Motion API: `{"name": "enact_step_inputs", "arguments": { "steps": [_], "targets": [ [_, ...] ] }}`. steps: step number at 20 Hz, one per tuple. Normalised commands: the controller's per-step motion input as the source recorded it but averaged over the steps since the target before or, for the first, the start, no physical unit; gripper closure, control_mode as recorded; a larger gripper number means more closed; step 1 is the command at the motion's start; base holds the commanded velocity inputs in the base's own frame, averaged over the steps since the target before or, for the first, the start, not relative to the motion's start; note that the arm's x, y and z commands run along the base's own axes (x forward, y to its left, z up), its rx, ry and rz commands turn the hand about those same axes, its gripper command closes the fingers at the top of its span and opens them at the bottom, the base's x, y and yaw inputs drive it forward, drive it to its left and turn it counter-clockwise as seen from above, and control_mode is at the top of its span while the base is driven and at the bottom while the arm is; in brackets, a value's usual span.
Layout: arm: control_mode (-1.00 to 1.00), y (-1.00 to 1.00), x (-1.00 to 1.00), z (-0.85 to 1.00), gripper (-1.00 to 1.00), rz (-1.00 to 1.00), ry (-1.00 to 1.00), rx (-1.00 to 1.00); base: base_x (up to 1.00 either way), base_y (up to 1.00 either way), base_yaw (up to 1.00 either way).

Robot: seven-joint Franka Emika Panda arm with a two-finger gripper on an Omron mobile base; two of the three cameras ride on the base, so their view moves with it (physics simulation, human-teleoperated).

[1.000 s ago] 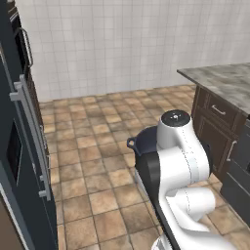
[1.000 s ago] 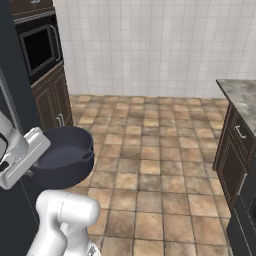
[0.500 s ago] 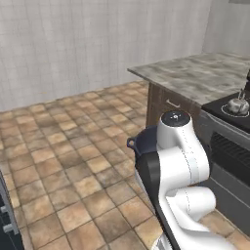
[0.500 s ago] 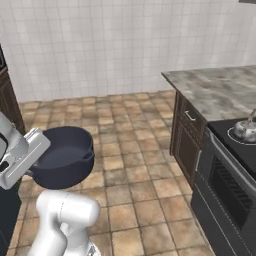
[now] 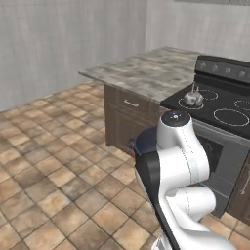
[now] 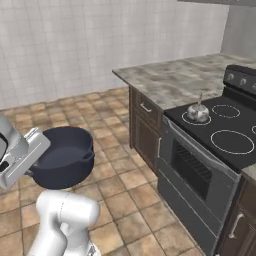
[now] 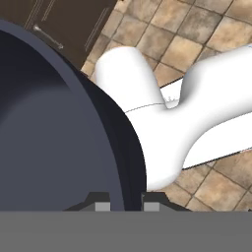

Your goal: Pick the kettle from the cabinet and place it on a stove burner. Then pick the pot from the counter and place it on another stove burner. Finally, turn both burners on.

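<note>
The fingers [image 7: 123, 204] are clenched on the rim of the pot [image 6: 65, 156], held aloft over the floor. Gripped only at one edge, it could tilt or slip while travelling. The kettle [image 6: 198, 113] already sits on a stove [image 6: 235, 150] burner. Since earlier, the base has swung toward the stove.

Pale grey tiled walls [image 5: 68, 39] from 9 to 1 o'clock, meeting at a corner. Mottled tan and brown square-tiled floor [image 5: 44, 176] below, evenly lit. Black glass-top stove with oven door [image 6: 210, 165] at 3 o'clock, beside dark brown wooden drawers with silver bar handles [image 6: 145, 130].
</note>
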Motion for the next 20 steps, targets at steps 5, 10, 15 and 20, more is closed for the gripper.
{"name": "enact_step_inputs", "arguments": {
  "steps": [5,10,15,20],
  "targets": [
    [1.0,0.0,0.0,0.0,1.0,0.0,0.0,0.0,0.0,0.31,-0.43],
    [1.0,0.0,0.0,0.0,1.0,0.0,0.0,0.0,0.0,0.39,-0.4],
    [1.0,0.0,0.0,0.0,1.0,0.0,0.0,0.0,0.0,0.51,-0.41],
    [1.0,0.0,0.0,0.0,1.0,0.0,0.0,0.0,0.02,0.56,-0.39]
  ]
}}
